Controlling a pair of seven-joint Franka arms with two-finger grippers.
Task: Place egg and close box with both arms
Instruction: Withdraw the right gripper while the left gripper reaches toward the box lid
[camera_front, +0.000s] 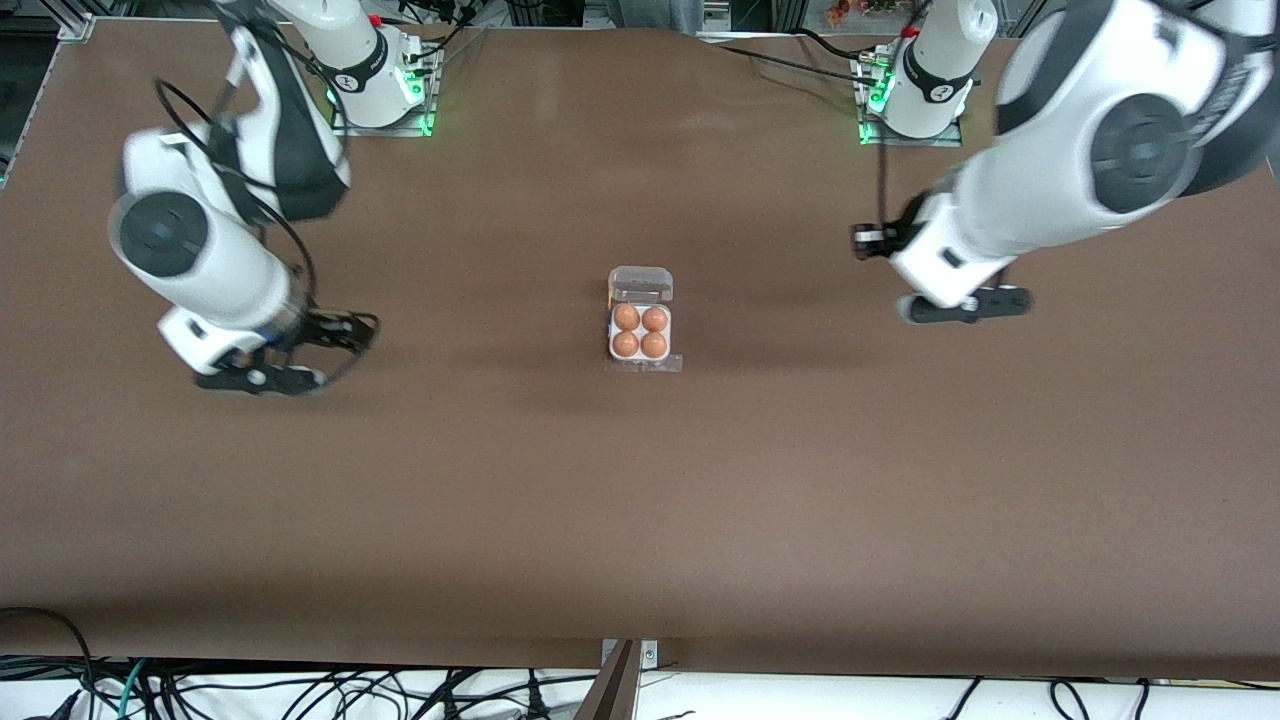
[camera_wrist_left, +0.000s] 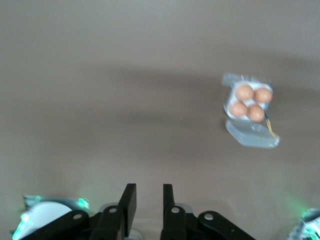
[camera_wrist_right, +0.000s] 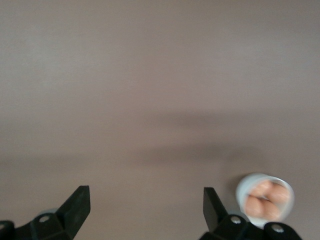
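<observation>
The box (camera_front: 641, 362) sits in the middle of the table with its clear lid (camera_front: 640, 285) open, on the side toward the robots' bases. Several orange-brown eggs fill its cells, one being this egg (camera_front: 626, 317). The left wrist view also shows the box (camera_wrist_left: 227, 107), its eggs (camera_wrist_left: 244, 92) and its lid (camera_wrist_left: 250, 136). My left gripper (camera_front: 965, 305) hangs over bare table toward the left arm's end, empty, its fingers a narrow gap apart (camera_wrist_left: 147, 200). My right gripper (camera_front: 300, 355) hangs over the table toward the right arm's end, wide open and empty (camera_wrist_right: 145, 200).
A round white bowl (camera_wrist_right: 240, 192) with a few more eggs (camera_wrist_right: 257, 206) shows in the right wrist view close by the right gripper. It is hidden under the right arm in the front view. Brown table (camera_front: 640, 520) lies all around the box.
</observation>
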